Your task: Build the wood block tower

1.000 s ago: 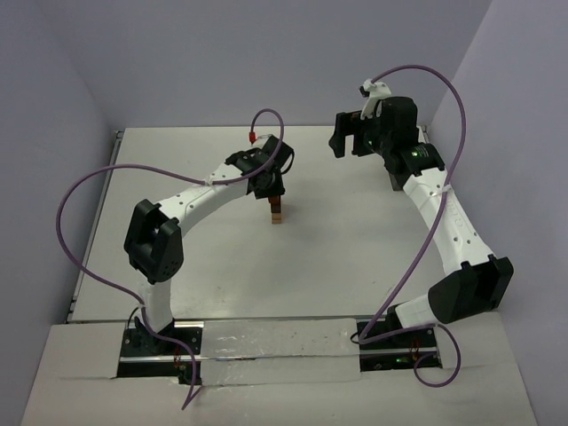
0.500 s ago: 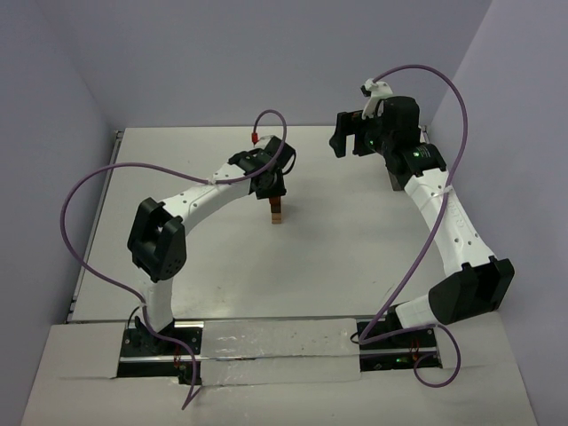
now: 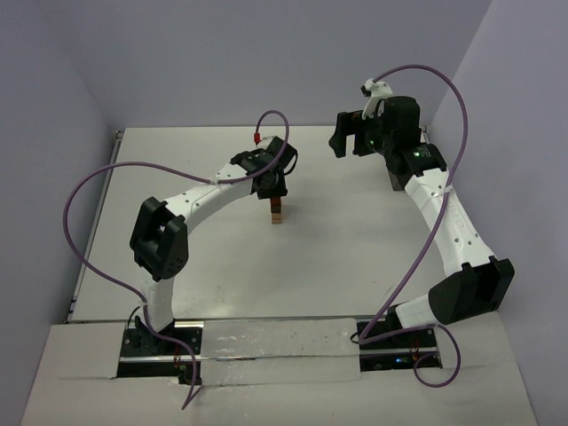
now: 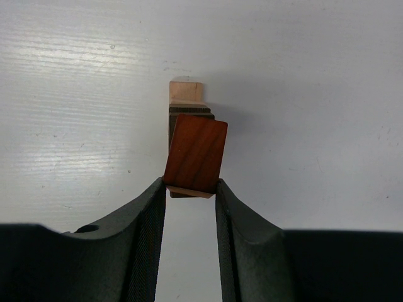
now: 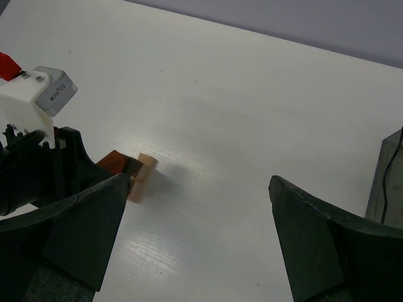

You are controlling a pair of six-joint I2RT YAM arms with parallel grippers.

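Left wrist view: my left gripper (image 4: 192,186) clamps the reddish-brown block (image 4: 196,151) atop the wood block tower (image 4: 187,93); my right gripper (image 5: 198,184), well apart from it, stands wide.

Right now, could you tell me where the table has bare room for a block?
Bare: the patch between the wood block tower and the right arm, and the far-left corner. Crowded: around the left gripper and tower.

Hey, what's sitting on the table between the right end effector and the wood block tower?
Nothing. In the top external view, only bare table lies between the right end effector and the wood block tower.
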